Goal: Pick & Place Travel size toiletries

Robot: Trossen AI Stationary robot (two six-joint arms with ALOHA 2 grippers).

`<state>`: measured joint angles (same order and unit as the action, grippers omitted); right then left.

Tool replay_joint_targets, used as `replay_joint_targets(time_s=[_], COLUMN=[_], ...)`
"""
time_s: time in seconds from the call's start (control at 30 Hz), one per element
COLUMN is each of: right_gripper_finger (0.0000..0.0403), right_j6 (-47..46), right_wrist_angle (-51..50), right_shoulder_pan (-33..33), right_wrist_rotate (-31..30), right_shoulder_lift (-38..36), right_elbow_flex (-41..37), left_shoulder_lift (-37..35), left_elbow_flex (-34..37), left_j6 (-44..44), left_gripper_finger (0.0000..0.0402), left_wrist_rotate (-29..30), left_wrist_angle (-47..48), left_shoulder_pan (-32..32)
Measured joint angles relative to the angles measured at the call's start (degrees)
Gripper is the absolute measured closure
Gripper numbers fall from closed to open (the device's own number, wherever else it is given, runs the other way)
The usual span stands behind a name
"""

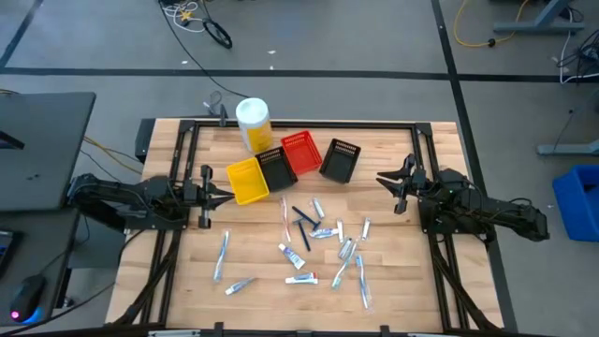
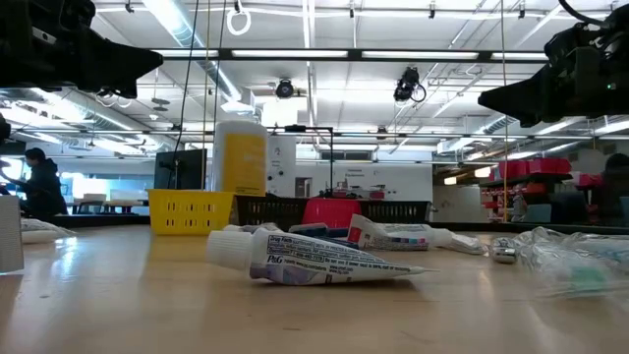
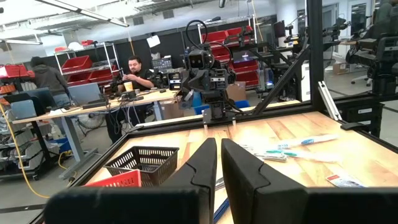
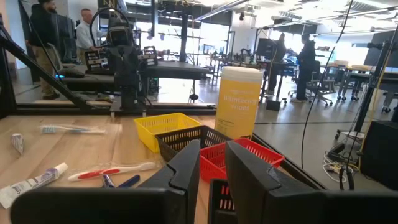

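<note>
Plainly, I logged the travel toiletries scattered on the table's near-centre boards, toothpaste tubes and toothbrushes lying at mixed angles, nearer my right gripper than my left gripper, both raised with fingers narrowly parted, holding nothing.

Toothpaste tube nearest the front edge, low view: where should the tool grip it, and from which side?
Grip the tube across its rounder body just behind the white cap, coming straight down from above. It lies flat on the table, its crimped tail tapering thin, so only the cap end gives the fingers thickness to close on.
</note>
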<state>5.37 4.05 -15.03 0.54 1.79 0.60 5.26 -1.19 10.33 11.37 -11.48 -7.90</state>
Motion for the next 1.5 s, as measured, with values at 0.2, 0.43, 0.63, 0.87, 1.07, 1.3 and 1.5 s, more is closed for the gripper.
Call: replay_joint_targets(time_s=[0.2, 0.43, 0.63, 0.87, 1.07, 1.3, 1.5], right_gripper_finger=[0.0317, 0.0317, 0.0317, 0.0316, 0.0316, 0.0317, 0.0317], right_j6=[2.8, 5.1, 5.2, -12.2, -12.7, -20.3, -22.4], right_wrist_angle=[0.0, 0.0, 0.2, 4.6, 12.3, 18.8, 20.6], right_shoulder_pan=[0.0, -0.1, -0.1, 0.0, 0.1, 0.1, 0.1], right_wrist_rotate=[-1.0, -9.7, -10.8, 0.1, 3.1, 3.1, 2.8], right_shoulder_lift=[0.0, 0.0, 0.0, 0.0, 0.0, 0.0, 0.0], right_elbow_flex=[0.0, 0.0, 0.0, 0.0, 0.0, 0.0, 0.0], left_shoulder_lift=[0.0, 0.0, 0.0, 1.3, 9.5, 25.0, 39.5], left_elbow_flex=[0.0, 0.0, 0.0, -1.9, -10.2, -23.9, -35.3], left_j6=[-0.9, -10.5, -17.3, -22.7, -16.9, -24.7, -35.5], left_gripper_finger=[0.0369, 0.0369, 0.0369, 0.0338, 0.0298, 0.0278, 0.0282], left_wrist_rotate=[2.3, -5.4, -4.6, 0.2, 6.0, 8.4, 9.5], left_wrist_angle=[-0.5, -1.3, -3.6, -9.2, 0.1, 19.2, 35.9], left_shoulder_pan=[0.0, 0.0, 0.0, 0.0, 0.0, 0.0, 0.0])
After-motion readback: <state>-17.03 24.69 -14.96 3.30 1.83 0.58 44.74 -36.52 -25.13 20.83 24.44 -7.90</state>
